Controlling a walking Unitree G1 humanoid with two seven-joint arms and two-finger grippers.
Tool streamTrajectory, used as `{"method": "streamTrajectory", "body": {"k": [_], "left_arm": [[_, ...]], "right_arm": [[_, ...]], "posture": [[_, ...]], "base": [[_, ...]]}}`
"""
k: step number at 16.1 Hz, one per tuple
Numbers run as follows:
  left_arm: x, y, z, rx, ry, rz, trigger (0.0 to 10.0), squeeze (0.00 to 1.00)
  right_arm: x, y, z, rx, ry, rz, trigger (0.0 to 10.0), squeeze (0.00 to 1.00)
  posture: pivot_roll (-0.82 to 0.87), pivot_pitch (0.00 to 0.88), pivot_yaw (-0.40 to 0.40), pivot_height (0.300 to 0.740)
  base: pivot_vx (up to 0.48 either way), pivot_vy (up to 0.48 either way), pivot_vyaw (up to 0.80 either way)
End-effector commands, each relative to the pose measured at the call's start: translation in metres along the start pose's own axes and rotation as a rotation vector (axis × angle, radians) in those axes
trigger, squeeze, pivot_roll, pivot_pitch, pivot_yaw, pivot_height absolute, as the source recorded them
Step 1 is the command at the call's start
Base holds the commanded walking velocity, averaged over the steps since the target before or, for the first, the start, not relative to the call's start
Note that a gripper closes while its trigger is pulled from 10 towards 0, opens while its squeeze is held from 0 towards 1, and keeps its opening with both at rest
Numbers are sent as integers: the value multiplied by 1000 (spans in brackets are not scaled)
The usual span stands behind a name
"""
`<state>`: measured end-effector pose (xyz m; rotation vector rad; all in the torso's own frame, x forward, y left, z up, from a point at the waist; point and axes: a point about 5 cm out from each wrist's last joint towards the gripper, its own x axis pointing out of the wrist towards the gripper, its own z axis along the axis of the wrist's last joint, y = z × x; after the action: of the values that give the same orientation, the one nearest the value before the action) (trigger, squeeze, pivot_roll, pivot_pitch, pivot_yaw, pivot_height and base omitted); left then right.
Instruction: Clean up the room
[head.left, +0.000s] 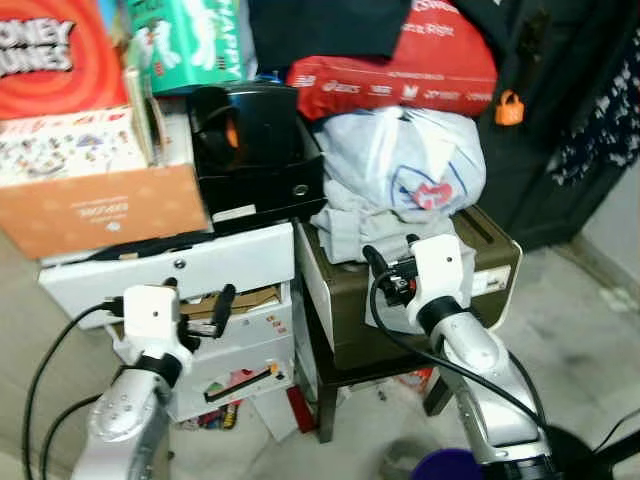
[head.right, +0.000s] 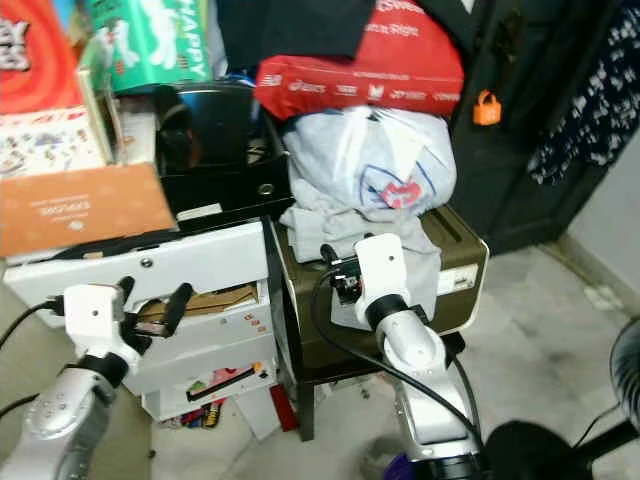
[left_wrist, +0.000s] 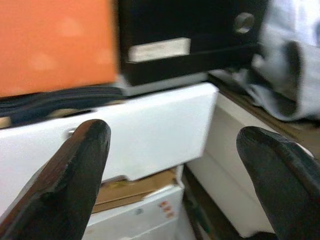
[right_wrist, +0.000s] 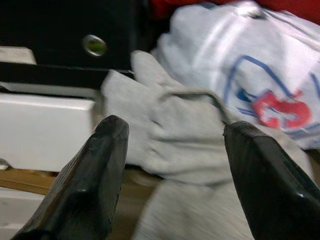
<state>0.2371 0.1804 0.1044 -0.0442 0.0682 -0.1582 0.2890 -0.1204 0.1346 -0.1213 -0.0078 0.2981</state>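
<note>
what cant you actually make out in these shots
- Grey cloth: right wrist view is blurred; its lower part is covered by the right tool in the eye views.
- White drawer: contents partly hidden behind its front.
- White plastic bag: contents hidden.
- Orange box: label too small.
- Left tool: open, touching nothing.

Colours crowd a cluttered corner

A grey garment (head.left: 350, 225) lies under a white bag (head.left: 405, 160) (blue-and-red printed), beside a black box (head.left: 255, 145), white drawers (head.left: 170, 270), an orange carton (head.left: 100, 210) and a red package (head.left: 400, 75).
</note>
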Motion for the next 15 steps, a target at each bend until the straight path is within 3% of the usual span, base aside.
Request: {"method": "streamTrajectory", "body": {"k": [1, 8, 10, 12, 15], "left_arm": [[2, -1, 1, 11, 0, 0, 10000, 0], [3, -2, -1, 6, 13, -4, 10000, 0], [6, -5, -9, -2, 70, -34, 10000, 0], [18, -7, -21, 17, 128, -62, 10000, 0], [36, -6, -34, 36, 202, -62, 10000, 0]], "right_arm": [[0, -4, 1, 0, 0, -16, 10000, 0], [-1, -3, -2, -3, 14, -9, 10000, 0], [2, 1, -15, 39, 100, -1, 10000, 0], [15, 12, -33, 86, 210, 22, 10000, 0], [31, 29, -42, 106, 265, 55, 10000, 0]], "posture": [[-173, 0, -31, 740], [-177, 0, -29, 740], [-172, 0, -29, 740], [-168, 0, -29, 740], [-185, 0, -18, 740]], "base": [[0, 0, 0], [0, 0, 800], [0, 0, 659], [0, 0, 0], [0, 0, 0]]}}
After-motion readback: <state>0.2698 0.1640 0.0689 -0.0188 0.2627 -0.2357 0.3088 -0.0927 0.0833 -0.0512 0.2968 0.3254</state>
